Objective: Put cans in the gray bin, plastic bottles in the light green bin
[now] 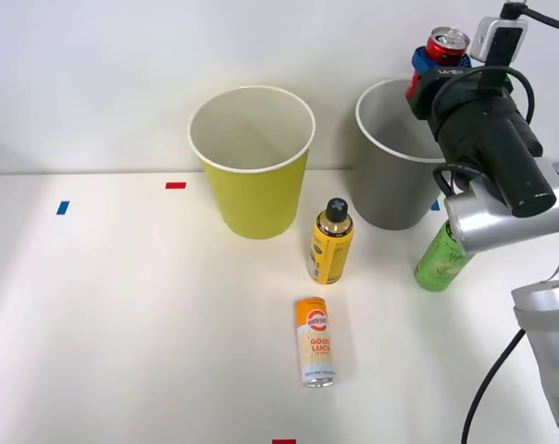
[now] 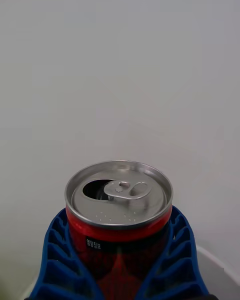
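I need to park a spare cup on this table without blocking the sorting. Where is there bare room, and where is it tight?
The widest bare patch lies on the table left of the light green bin and the lying orange can. It is crowded around the yellow-label bottle, the gray bin, the green bottle and the right gripper holding the red can.

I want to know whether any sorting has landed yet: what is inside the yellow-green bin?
The light green bin shows a pale, bare inner wall, with nothing visible inside; its near wall hides the bottom. The red can sits clamped in the right gripper, raised by the gray bin.
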Robot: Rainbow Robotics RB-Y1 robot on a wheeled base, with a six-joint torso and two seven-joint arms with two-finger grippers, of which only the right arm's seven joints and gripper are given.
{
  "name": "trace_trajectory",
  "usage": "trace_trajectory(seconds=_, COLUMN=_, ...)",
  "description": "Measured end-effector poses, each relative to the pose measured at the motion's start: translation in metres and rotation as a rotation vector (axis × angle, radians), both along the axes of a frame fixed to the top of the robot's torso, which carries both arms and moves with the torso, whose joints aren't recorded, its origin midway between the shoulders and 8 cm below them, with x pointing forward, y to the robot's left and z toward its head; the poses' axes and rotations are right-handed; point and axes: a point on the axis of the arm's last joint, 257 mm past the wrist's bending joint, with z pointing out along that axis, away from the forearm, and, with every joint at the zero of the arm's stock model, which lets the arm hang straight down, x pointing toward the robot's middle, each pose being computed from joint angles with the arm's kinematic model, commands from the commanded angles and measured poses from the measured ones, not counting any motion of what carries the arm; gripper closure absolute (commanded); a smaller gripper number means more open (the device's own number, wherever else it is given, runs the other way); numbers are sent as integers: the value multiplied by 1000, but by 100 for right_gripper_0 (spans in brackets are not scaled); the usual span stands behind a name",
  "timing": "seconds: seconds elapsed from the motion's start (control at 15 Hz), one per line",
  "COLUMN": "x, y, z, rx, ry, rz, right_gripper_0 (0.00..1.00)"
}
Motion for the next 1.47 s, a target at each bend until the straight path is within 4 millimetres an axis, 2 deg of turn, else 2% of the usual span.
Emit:
trace_trajectory(seconds=0.13, x=13, y=-1, z=-6, rx=-18, ry=-1, rz=7, right_gripper_0=100)
trace_trajectory(seconds=0.2, x=16, y=0, z=-8, rx=-21, ry=-10, rz=16, right_gripper_0=89)
trace_trajectory(seconds=0.27, x=19, y=0, z=-10, rx=-20, ry=-14, rz=22, right_gripper_0=52)
trace_trajectory(seconds=0.33, x=19, y=-1, z=-10, rx=-19, ry=-16, rz=24, right_gripper_0=0)
trace_trajectory(seconds=0.87, x=18, y=7, z=-11, rx=-12, ry=-23, rz=56, right_gripper_0=0)
trace_trajectory(seconds=1.0, x=11, y=8, z=-10, rx=-15, ry=-54, rz=77, right_gripper_0=0)
trace_trajectory(seconds=1.2, x=-23, y=8, z=-15, rx=-20, ry=-115, rz=120, right_gripper_0=0)
trace_trajectory(seconds=1.4, x=-74, y=14, z=2, rx=18, ry=-183, rz=167, right_gripper_0=0)
trace_trajectory(seconds=1.47, x=-92, y=14, z=2, rx=35, ry=-189, rz=175, right_gripper_0=0)
